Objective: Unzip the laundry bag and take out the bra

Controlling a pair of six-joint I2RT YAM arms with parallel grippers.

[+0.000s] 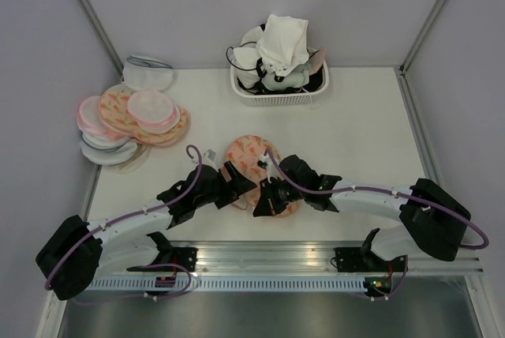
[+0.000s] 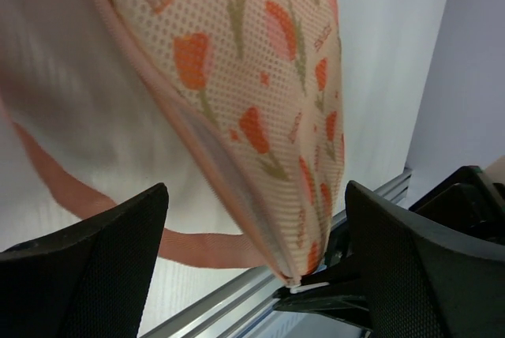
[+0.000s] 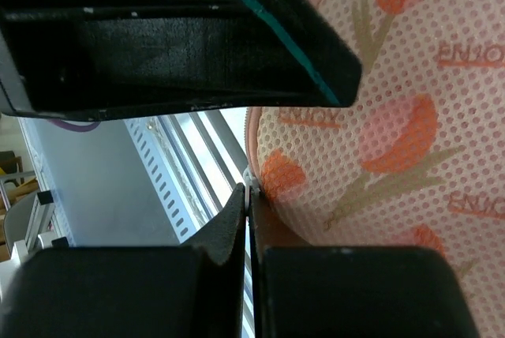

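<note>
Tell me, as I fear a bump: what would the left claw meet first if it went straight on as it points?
The bag: its mesh hangs right ahead, between the fingers of the open left claw. How near is hard to tell.

Laundry bag before basket, right of pouches

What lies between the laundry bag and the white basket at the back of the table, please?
Nothing: in the top external view, the table is bare between the laundry bag and the basket.
</note>
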